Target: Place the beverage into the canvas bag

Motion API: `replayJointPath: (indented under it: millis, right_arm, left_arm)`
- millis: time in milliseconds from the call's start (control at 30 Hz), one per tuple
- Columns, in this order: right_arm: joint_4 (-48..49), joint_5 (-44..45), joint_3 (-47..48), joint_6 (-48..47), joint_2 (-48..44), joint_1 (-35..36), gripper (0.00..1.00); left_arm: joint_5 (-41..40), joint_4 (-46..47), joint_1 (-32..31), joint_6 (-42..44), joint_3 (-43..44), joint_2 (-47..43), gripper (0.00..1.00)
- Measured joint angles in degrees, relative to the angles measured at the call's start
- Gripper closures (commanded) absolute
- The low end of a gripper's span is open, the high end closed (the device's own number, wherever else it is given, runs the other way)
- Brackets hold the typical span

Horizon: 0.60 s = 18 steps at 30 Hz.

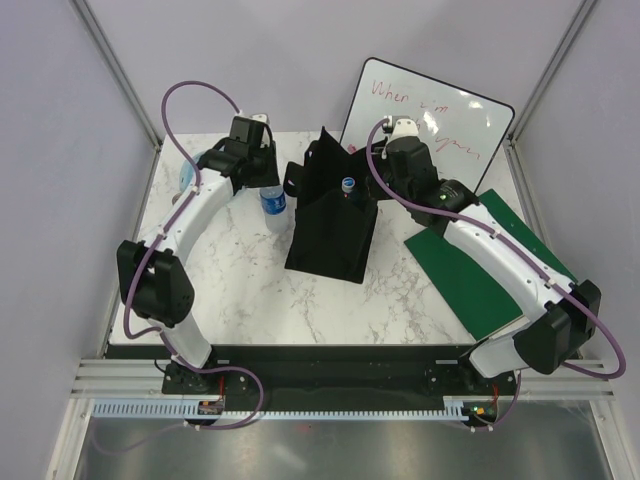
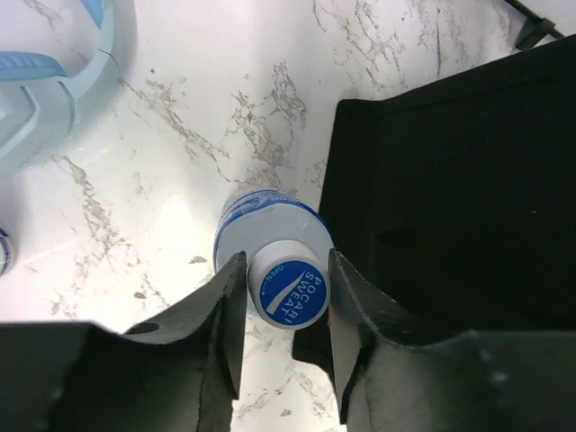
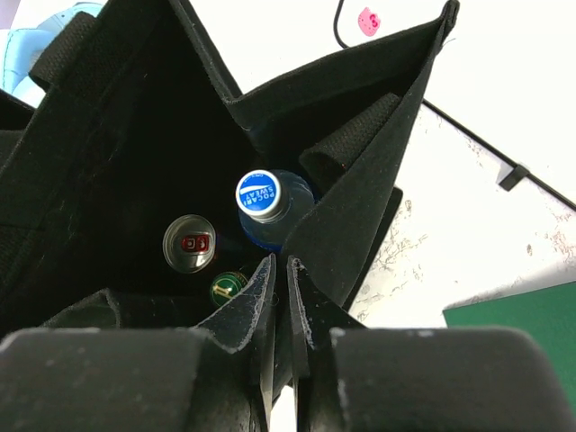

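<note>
Marble tabletop [image 1: 250, 290], overhead: canvas bag [image 1: 330, 235] upright at centre. Left wrist view alone shows the grip: left gripper [image 2: 286, 270] partly closed against the cap of a Pocari Sweat bottle [image 2: 261, 225] standing just beside the bag. Right wrist view alone shows the contents: right gripper [image 3: 281, 270] pinching the bag wall; inside, second bottle [image 3: 261, 198], silver-topped can [image 3: 189, 243], green cap [image 3: 229, 286].

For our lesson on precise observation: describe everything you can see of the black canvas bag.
The canvas bag is a tall, boxy tote of matte black fabric with webbing loop handles. It stands upright on the marble table, mouth open. The fingers of the right gripper pinch its rim. Inside stand a blue-capped bottle, a silver can and a green-topped item. A second bottle stands just outside its wall.
</note>
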Motion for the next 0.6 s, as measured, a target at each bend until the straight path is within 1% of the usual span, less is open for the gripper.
replayJointPath:
  millis: [33, 133, 267, 400, 500, 600]
  right_arm:
    - [-0.02, 0.02, -0.02, -0.02, -0.04, 0.0, 0.85]
    - [0.0, 0.07, -0.22, -0.11, -0.35, 0.0, 0.86]
    - [0.02, 0.02, -0.42, -0.46, -0.52, 0.0, 0.9]
    - [0.07, -0.44, -0.44, -0.68, -0.52, 0.0, 0.91]
    - [0.31, -0.87, -0.55, -0.9, -0.52, 0.0, 0.91]
    - [0.5, -1.29, -0.66, -0.94, -0.52, 0.0, 0.91]
  left_arm:
    - [-0.22, 0.0, 0.0, 0.15, 0.0, 0.0, 0.79]
    - [-1.07, 0.15, -0.13, 0.52, 0.02, 0.0, 0.98]
    - [-2.36, -0.39, -0.5, 0.96, 0.35, 0.0, 0.98]
    - [-3.58, -3.5, -0.52, 1.05, 1.81, 0.0, 0.98]
    - [-5.11, -8.07, -0.66, 1.07, 4.66, 0.02, 0.98]
    - [-6.93, -12.57, -1.01, 1.4, 9.49, 0.02, 0.98]
